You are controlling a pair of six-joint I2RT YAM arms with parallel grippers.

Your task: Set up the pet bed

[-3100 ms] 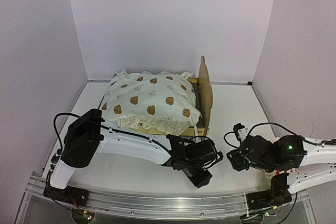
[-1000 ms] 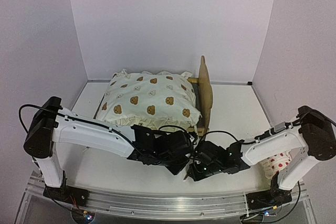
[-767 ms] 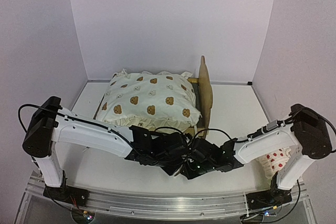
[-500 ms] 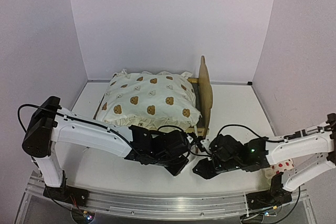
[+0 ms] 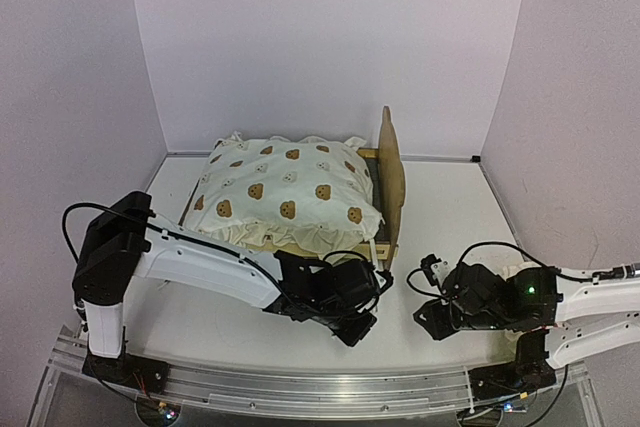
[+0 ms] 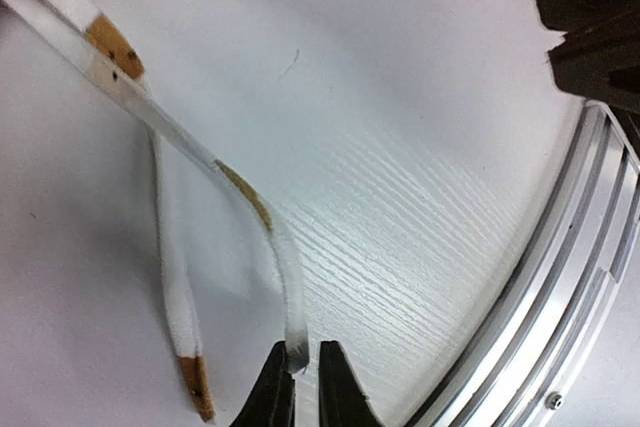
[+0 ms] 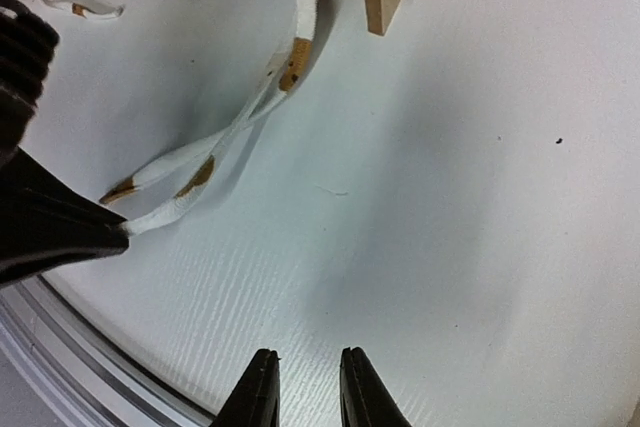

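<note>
White tie [image 6: 285, 277] fabric is sitting pinched by its very end in the left gripper [image 6: 300, 379], whose jaws are pressing almost together. The right gripper [image 7: 305, 377] is hovering slightly spread and empty over the table [image 7: 480, 197]. So thin a hold is risking a slip. Any hard pull is risking dragging the cushion [image 5: 285, 187] off the pet bed [image 5: 390, 172], which is standing mid-table beyond both arms.

Bare table [image 5: 450, 212] at 3 o'clock of pet bed [image 5: 389, 167]: wide room to pass. Cushion [image 5: 290, 187] fills bed top. Tie straps [image 7: 300, 7] lie loose at bed's 5 o'clock corner, in way, one end pinched in left gripper [image 6: 297, 372]. Gap over to right gripper [image 7: 308, 382] maybe tight. Metal rail [image 5: 300, 384] blocks 6 o'clock edge.
</note>
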